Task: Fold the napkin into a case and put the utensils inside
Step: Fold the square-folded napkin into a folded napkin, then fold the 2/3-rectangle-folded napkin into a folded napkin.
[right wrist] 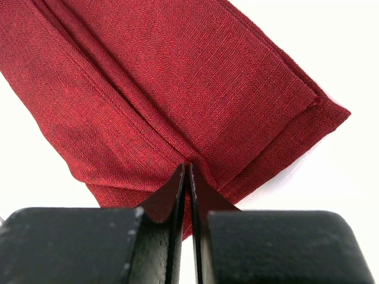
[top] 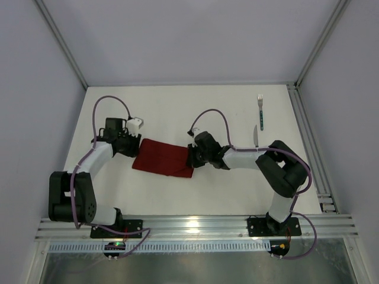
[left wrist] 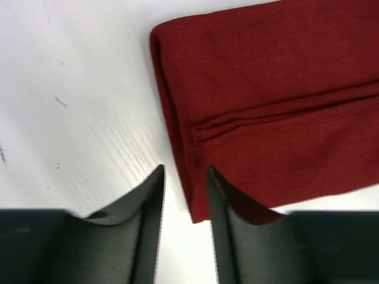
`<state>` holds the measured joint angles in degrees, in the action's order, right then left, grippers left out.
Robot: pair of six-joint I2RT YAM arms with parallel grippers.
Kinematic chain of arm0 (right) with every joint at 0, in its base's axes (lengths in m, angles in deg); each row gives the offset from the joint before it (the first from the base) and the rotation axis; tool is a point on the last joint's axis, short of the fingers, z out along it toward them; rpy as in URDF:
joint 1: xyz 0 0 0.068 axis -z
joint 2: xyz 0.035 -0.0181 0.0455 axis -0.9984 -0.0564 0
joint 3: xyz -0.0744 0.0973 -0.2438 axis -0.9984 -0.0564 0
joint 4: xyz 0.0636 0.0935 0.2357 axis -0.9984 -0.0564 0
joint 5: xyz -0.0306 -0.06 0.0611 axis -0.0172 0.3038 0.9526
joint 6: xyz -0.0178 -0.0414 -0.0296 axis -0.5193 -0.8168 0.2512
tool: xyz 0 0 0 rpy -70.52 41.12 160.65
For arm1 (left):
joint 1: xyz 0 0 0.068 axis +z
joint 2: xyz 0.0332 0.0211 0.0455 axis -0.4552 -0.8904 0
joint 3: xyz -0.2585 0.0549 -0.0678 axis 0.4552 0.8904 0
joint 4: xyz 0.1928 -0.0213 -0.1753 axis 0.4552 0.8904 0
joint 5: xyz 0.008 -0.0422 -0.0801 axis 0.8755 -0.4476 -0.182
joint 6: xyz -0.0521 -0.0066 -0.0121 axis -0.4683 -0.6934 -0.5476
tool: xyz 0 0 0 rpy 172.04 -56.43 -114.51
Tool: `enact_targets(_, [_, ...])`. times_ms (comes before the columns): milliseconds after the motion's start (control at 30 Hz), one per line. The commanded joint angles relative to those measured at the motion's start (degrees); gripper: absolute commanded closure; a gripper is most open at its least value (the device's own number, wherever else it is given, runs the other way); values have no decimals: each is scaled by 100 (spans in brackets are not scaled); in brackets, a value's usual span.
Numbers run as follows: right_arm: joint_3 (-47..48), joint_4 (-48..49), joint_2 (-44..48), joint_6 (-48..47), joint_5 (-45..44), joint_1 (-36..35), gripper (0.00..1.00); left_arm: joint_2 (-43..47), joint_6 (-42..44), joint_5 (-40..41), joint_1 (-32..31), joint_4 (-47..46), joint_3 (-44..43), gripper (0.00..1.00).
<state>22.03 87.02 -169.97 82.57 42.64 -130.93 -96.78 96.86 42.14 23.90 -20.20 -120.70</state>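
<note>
1. The white table point(top: 177, 112) fills the floor of the walled cell, with both arm bases bolted along its near edge.
2. The left arm point(top: 95, 160) reaches up and inward from its base at the near left. The right arm point(top: 243, 158) bends at the near right and stretches leftward toward the middle of the table.
3. The napkin point(top: 163, 157) lies flat at the centre of the table, between the two wrists. It is folded into a dark red oblong, set slightly askew, with its left end higher in the overhead view. Layered folds run along its length, and the left wrist view shows its short end as a rounded, doubled edge point(left wrist: 272, 106).
4. The right gripper point(right wrist: 186, 168) is at the napkin's right end. Its jaws are pressed together with only a hairline slit between them, and they pinch a ridge of the cloth where the long creases meet the tips.
5. The left gripper point(left wrist: 185, 171) is at the napkin's left end. Its jaws stand partly apart and hold nothing; bare table and the cloth's edge show in the gap. One finger point(left wrist: 228, 231) overlaps the near corner of the napkin, but whether it touches the cloth cannot be told.
6. The fork point(top: 260, 111) lies at the far right of the table, well apart from the napkin, with its tines pointing away and its teal handle toward the arms.
7. The knife point(top: 255, 137) lies just below the fork. Only its silver blade shows, as the right arm covers its lower part.
</note>
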Motion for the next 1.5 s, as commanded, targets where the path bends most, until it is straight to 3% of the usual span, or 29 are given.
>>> enact_targets(0, [193,-177,94,-203,-150,13,91,611,6,-628,-42,210,-75,70])
enact_targets(67, [228,-238,138,-221,-159,13,91,892,242,-402,-409,298,30,80])
enact_targets(167, [316,-300,173,-247,-186,4,91,702,480,-251,-543,465,153,87])
enact_targets(433, [588,-467,418,-317,-360,-145,91,-766,657,145,-543,334,-144,92])
enact_targets(567, [598,-371,814,-265,-624,-443,90,-1005,630,14,-552,404,-145,92])
enact_targets(700, [387,723,842,191,-406,-856,90,-917,604,-22,-543,343,-75,92])
enact_targets(900, [579,2176,-325,1193,385,-1033,91,-934,516,-74,-543,351,-66,91])
enact_targets(1133, [756,1959,-952,1343,306,-928,91,-890,481,75,-552,290,-13,91])
enact_targets(1467, [-562,2196,-364,1695,333,-638,91,-996,463,154,-543,307,-84,91])
